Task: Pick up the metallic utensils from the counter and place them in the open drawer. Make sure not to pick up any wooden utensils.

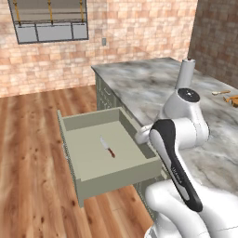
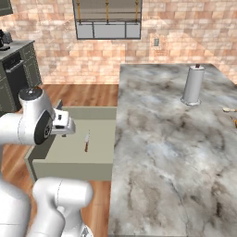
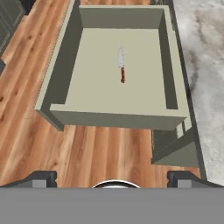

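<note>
The open drawer (image 1: 74,122) (image 2: 74,169) (image 3: 109,118) juts out of the sage-green cabinets over the wood floor. A small knife (image 1: 107,147) (image 2: 86,141) (image 3: 121,65) with a silvery blade and a reddish-brown handle lies flat on its pale bottom. My gripper (image 3: 113,177) hovers above the drawer's front, looking down into it. It is open, its fingertips (image 3: 43,177) wide apart with nothing between them. On the marbled counter (image 1: 139,88) (image 2: 162,139), a tan utensil (image 1: 221,92) (image 2: 229,109) and an orange one (image 1: 231,100) lie far right, too small to tell the material.
A tall grey-white cylinder (image 1: 186,74) (image 2: 193,85) stands upright on the counter towards its far side. My own arm (image 1: 179,153) crosses in front of the counter's near part. Dark cabinets (image 2: 18,74) stand at the far left, with wood floor around the drawer.
</note>
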{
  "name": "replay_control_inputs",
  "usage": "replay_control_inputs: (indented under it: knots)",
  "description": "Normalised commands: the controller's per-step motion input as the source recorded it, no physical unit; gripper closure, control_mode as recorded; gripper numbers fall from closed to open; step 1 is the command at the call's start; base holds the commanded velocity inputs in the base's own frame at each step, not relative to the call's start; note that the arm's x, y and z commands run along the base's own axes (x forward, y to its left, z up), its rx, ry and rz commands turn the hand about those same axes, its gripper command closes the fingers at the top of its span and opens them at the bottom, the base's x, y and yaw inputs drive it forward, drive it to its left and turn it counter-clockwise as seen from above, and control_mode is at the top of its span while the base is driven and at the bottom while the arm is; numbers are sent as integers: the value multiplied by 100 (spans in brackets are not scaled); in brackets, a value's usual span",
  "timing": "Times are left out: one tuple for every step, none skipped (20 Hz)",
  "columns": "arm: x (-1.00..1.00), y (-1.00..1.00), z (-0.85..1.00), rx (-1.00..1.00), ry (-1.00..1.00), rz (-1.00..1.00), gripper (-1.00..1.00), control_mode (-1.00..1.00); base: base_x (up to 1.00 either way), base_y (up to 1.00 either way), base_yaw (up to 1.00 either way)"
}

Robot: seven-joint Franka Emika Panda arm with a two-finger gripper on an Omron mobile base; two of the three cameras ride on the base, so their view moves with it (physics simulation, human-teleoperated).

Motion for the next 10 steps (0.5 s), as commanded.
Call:
replay_control_inputs:
  knots:
    - [-6, -1, 54, -5, 18, -5, -100, -100, 0, 0, 0]
    - [-2, -1, 44, -5, 17, -5, -100, -100, 0, 0, 0]
    - [-1, -5, 38, -4, 17, -6, -100, -100, 0, 0, 0]
    - [-4, -7, 24, -3, 13, -7, -100, -100, 0, 0, 0]
    - [-4, -12, 8, 0, 6, -8, -100, -100, 0, 0, 0]
    - [-6, -12, 0, 0, 1, -9, -100, -100, 0, 0, 0]
    - [-8, -6, 0, 0, 0, -7, -100, -100, 0, 0, 0]
    - [0, 0, 0, 0, 0, 0, -100, -100, 0, 0, 0]
    - [0, 0, 0, 0, 0, 0, -100, -100, 0, 0, 0]
    - [0, 0, 0, 0, 0, 0, -100, -100, 0, 0, 0]
